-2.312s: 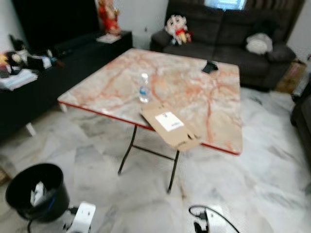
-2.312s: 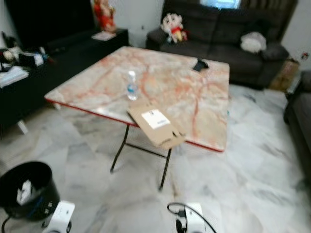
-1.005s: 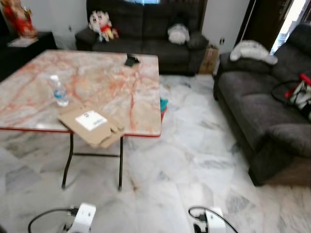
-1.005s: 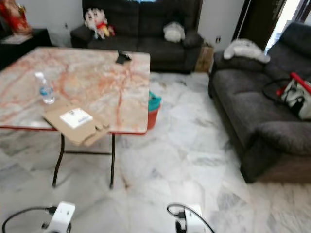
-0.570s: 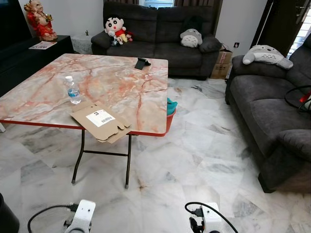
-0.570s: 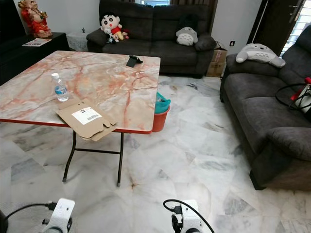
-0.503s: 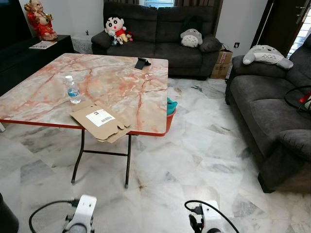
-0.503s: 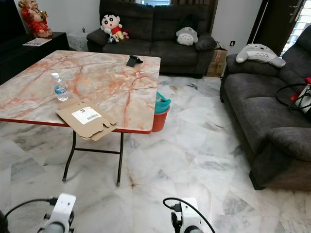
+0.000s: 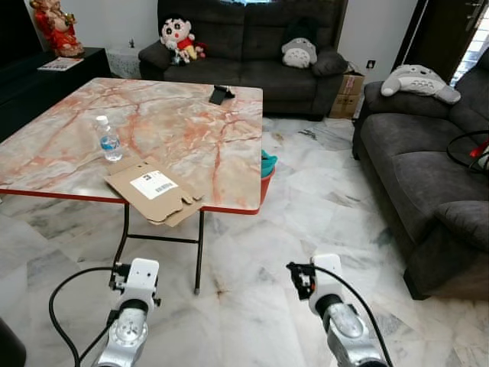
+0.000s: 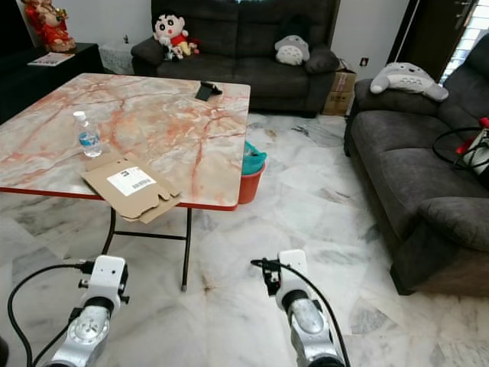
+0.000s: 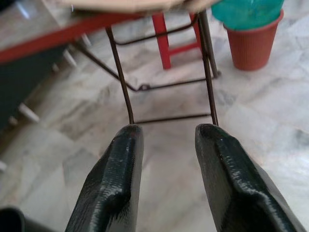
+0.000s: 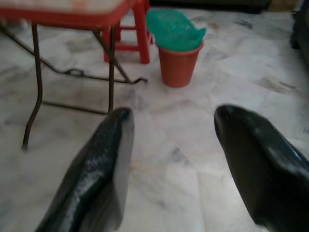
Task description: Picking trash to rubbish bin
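At the far left a dark cabinet runs along the wall with a red figurine on top. Beside it stands a folding table with a marbled pink top and thin metal legs. On the table a small plastic water bottle stands upright near the robot's side, and just beside it a flattened cardboard box with a white label lies flat, its front part hanging over the table's edge. A small dark object sits near the far edge; what it is cannot be told.

Low in the head views both arms are raised over the marble floor. The left gripper hangs above the floor in front of the table legs, its two black fingers parted with nothing between them. The right gripper is spread wider, also holding nothing, and points toward an orange bin lined with a green bag, which stands on the floor by the table's right edge, next to a red stool.

Behind the table is a dark sofa with soft toys, and another sofa fills the right side.
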`<state>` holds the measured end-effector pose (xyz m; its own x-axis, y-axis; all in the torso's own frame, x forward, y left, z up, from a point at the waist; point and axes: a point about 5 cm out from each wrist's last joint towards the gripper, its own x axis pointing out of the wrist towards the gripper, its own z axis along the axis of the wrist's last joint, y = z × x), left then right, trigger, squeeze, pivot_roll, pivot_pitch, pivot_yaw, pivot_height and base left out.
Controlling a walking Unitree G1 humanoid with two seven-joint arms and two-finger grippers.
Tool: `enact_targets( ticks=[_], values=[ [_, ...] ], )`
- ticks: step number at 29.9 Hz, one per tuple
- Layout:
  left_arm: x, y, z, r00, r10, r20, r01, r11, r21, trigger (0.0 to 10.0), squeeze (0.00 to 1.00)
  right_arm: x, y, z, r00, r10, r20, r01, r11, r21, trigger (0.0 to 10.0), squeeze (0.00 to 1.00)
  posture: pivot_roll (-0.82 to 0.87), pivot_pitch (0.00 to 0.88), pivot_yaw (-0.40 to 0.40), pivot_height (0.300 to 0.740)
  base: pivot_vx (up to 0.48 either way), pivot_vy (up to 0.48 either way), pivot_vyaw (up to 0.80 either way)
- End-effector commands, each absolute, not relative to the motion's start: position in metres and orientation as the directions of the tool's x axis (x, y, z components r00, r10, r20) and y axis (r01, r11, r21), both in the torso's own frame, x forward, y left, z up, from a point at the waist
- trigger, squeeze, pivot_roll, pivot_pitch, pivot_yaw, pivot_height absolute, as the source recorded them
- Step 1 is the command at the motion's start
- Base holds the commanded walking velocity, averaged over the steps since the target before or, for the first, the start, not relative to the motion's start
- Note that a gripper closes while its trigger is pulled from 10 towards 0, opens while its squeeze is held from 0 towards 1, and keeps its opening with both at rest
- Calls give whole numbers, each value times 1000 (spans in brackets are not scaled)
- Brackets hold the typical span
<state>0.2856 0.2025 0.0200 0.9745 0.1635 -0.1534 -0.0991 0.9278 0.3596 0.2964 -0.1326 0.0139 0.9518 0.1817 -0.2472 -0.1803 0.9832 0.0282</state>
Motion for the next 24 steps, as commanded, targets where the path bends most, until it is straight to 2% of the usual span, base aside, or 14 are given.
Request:
enact_targets(
  ticks=[1,7,12,13,14,15,24],
  values=[
    [292,197,29,983,152,-104,-104,925,366,10000,1000,306,-127,27,964,198,-179,-196,980,29,10000,0,148,0,-61,740,0,0,0],
    [293,199,31,984,153,-94,-107,918,382,10000,1000,307,-118,31,962,221,-159,-217,975,41,10000,0,146,0,-63,740,0,0,0],
    [298,202,38,993,95,-70,-49,872,488,10000,1000,306,-117,29,960,228,-163,-223,974,46,10000,0,149,0,-61,740,0,0,0],
    [301,201,40,995,56,-80,-1,821,571,10000,1000,306,-116,29,959,231,-165,-226,973,46,10000,0,149,0,-61,740,0,0,0],
    [303,202,41,996,40,-78,18,777,629,10000,102,306,-116,29,959,231,-165,-227,973,45,10000,0,144,0,-60,740,0,0,0],
    [306,203,43,997,27,-76,33,727,685,10000,0,305,-116,29,959,232,-166,-227,973,45,10000,0,144,0,-60,740,0,0,0],
    [327,204,66,998,-45,-38,55,465,884,10000,0,304,-114,27,955,241,-174,-236,971,47,10000,0,145,0,-57,740,0,0,0]
  ],
)
